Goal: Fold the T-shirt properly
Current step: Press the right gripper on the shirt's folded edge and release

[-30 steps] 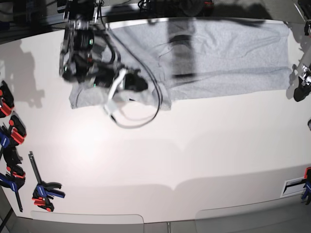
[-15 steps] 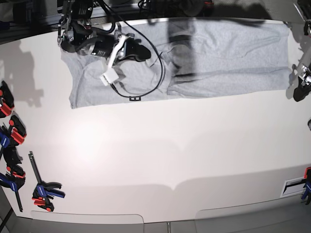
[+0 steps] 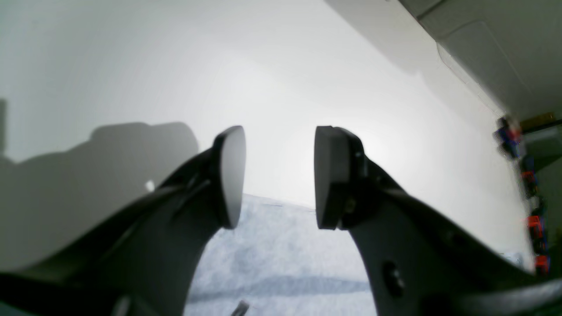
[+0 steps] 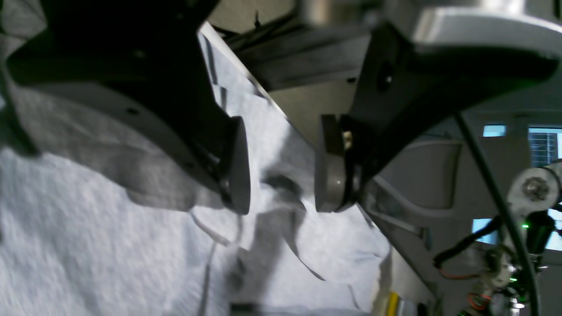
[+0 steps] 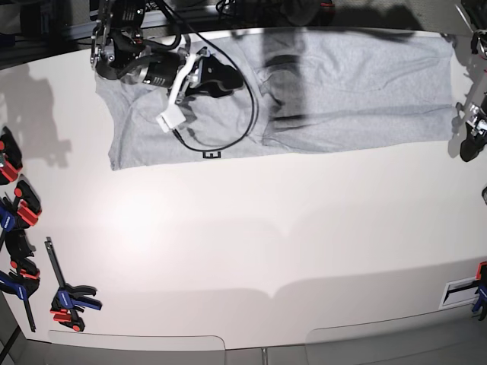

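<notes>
The light grey T-shirt (image 5: pixel 350 84) lies spread flat along the table's far edge, plain side up, with a small black mark (image 5: pixel 211 154) at its front hem. My right gripper (image 5: pixel 228 76) hovers over the shirt's left part. In the right wrist view it (image 4: pixel 281 169) is open and empty, with creased grey cloth (image 4: pixel 109 245) below. My left gripper (image 5: pixel 467 146) sits at the shirt's right end by the table edge. In the left wrist view it (image 3: pixel 279 175) is open and empty, over a corner of the shirt (image 3: pixel 281 263) and the white table (image 3: pixel 281 70).
A black cable loop (image 5: pixel 242 125) and a white connector (image 5: pixel 170 120) from the right arm hang over the shirt. Red, blue and black clamps (image 5: pixel 19 201) line the table's left edge, one more (image 5: pixel 72 298) is at front left. A label (image 5: pixel 460 293) is at front right.
My right arm drew back from the shirt's front-left hem toward the far edge. More of the shirt's left part now shows. My left arm stayed put.
</notes>
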Action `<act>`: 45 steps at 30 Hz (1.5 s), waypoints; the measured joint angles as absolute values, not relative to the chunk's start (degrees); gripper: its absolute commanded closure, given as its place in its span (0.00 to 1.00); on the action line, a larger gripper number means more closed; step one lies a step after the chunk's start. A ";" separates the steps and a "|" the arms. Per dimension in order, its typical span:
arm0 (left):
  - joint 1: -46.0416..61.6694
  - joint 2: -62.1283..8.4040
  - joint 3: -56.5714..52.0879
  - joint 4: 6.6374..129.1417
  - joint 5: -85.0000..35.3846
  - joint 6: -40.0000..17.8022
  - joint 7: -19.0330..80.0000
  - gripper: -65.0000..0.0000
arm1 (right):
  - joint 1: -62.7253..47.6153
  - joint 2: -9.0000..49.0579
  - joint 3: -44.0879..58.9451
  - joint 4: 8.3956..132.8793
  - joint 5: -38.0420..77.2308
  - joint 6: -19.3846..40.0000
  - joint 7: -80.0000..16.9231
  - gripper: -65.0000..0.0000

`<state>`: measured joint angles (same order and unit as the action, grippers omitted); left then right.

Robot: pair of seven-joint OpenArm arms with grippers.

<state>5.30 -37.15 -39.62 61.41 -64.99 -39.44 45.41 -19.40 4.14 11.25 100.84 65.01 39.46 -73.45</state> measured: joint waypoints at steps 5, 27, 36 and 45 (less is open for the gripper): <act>5.34 -37.12 -48.45 61.41 -64.55 -39.44 46.65 0.64 | -19.33 4.14 11.25 107.48 69.14 39.46 -73.23 0.64; 17.74 -24.84 -55.02 61.39 -64.49 -39.44 44.95 0.47 | -19.05 4.12 11.25 111.90 68.93 39.46 -72.25 0.64; 17.61 -23.00 -54.70 61.39 -64.47 -39.42 44.91 0.47 | -19.05 4.12 11.25 111.90 68.90 39.46 -72.25 0.64; 17.61 -22.85 -54.70 61.39 -64.45 -39.44 44.95 0.47 | -19.05 4.12 11.25 111.90 68.90 39.46 -72.25 0.64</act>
